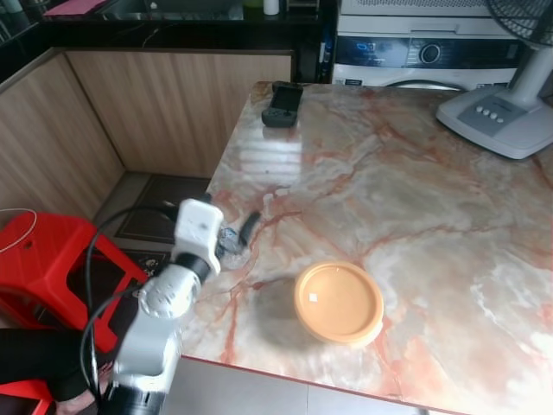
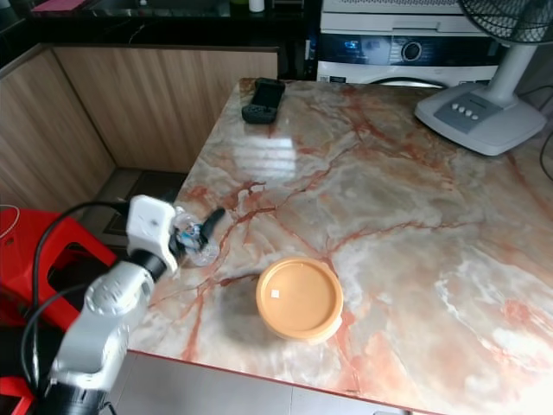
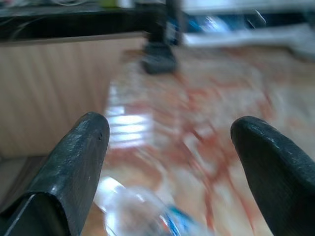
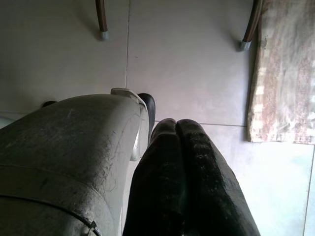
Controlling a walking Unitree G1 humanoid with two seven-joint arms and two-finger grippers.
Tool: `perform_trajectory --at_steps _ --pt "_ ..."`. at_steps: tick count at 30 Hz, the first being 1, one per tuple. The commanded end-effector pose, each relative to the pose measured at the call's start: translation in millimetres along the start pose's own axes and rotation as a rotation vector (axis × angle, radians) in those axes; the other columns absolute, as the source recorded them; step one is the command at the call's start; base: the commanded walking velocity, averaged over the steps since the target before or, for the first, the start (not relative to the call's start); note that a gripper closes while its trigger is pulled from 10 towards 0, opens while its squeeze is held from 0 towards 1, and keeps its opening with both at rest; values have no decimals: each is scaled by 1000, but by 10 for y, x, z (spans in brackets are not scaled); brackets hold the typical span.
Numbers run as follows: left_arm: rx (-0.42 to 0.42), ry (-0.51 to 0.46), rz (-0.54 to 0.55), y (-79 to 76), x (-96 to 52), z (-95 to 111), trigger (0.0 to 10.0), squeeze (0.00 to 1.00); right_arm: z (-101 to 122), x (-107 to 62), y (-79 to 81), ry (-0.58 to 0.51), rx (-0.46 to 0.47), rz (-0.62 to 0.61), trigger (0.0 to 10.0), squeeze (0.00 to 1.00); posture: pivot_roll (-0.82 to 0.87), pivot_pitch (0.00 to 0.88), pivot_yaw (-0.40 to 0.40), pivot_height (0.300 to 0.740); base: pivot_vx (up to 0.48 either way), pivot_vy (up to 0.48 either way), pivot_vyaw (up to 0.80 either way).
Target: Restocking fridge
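Left gripper (image 3: pixel 167 162) fingers spread above clear bottle (image 2: pixel 192 239) lying flat, axis unclear; right gripper (image 4: pixel 187 167) fingers pressed together.

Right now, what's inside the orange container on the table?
Can't tell. The orange container sits on the table with its lid on, so the contents are covered. The left end effector is open above a clear bottle beside it.

White fan base (image 1: pixel 501 117) and black handheld console (image 1: pixel 282 103); red stool (image 1: pixel 47 259)
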State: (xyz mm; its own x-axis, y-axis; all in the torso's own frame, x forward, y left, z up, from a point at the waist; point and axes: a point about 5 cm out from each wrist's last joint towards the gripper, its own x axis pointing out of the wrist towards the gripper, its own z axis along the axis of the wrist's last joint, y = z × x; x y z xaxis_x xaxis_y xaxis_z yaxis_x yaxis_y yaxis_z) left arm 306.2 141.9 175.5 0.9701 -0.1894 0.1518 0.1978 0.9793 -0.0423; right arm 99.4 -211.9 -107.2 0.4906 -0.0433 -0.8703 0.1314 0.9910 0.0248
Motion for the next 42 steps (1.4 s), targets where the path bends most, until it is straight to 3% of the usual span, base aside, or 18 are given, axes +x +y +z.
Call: perform_trajectory --at_steps 1,6,7,12,14,19,20,22,24,27,28,29,30,36,37,38,42 --pt "-111 27 97 63 53 -21 10000 0 -41 -8 5 14 3 1 10000 0 101 72 15 740 0 0 0" --pt "-233 27 216 70 133 12 10000 0 -33 -7 -2 13 -1 1 10000 0 98 69 7 740 0 0 0" --pt "-371 19 301 71 174 36 10000 0 -29 -7 -5 12 -4 2 10000 0 100 66 3 740 0 0 0" --pt "-447 31 362 49 279 130 10000 0 -20 -5 -8 13 -12 5 10000 0 98 65 -4 740 0 0 0" --pt "-447 25 354 99 354 251 10000 0 -15 -3 -5 12 -12 7 10000 0 97 63 -4 740 0 0 0" --pt "-404 31 399 315 378 308 10000 0 -11 -1 -4 11 -10 7 10000 0 101 61 -3 740 0 0 0" --pt "-395 42 461 484 362 296 10000 0 -9 0 -4 13 -13 8 10000 0 105 60 -3 740 0 0 0" --pt "-268 125 462 667 335 176 10000 0 -6 1 -2 15 -14 8 10000 0 102 58 -3 740 0 0 0" --pt "-194 196 415 737 310 57 10000 0 -6 2 0 16 -15 9 10000 0 98 59 -3 740 0 0 0" --pt "-32 300 241 759 250 -120 10000 0 -4 3 2 16 -14 9 10000 0 91 59 -2 740 0 0 0" --pt "-32 300 241 759 250 -120 10000 0 -4 3 2 16 -14 9 10000 0 91 59 -2 740 0 0 0" --pt "65 300 166 772 208 -119 10000 0 -1 3 -1 14 -12 8 10000 0 89 62 -2 740 0 0 0" --pt "103 285 128 764 186 -89 10000 0 -2 2 -5 14 -11 6 10000 0 92 61 -2 740 0 0 0" --pt "162 252 -23 654 131 -6 10000 0 -2 0 -16 14 -16 1 10000 0 96 61 -3 740 0 0 0" --pt "167 249 -63 614 115 -1 10000 0 -2 0 -17 15 -16 1 10000 0 96 61 -3 740 0 0 0" --pt "181 241 -198 458 53 12 10000 0 -1 0 -19 14 -19 1 10000 0 94 61 -5 740 0 0 0" --pt "167 216 -319 309 -10 57 10000 0 1 -1 -20 10 -16 0 10000 0 91 60 -4 740 0 0 0"
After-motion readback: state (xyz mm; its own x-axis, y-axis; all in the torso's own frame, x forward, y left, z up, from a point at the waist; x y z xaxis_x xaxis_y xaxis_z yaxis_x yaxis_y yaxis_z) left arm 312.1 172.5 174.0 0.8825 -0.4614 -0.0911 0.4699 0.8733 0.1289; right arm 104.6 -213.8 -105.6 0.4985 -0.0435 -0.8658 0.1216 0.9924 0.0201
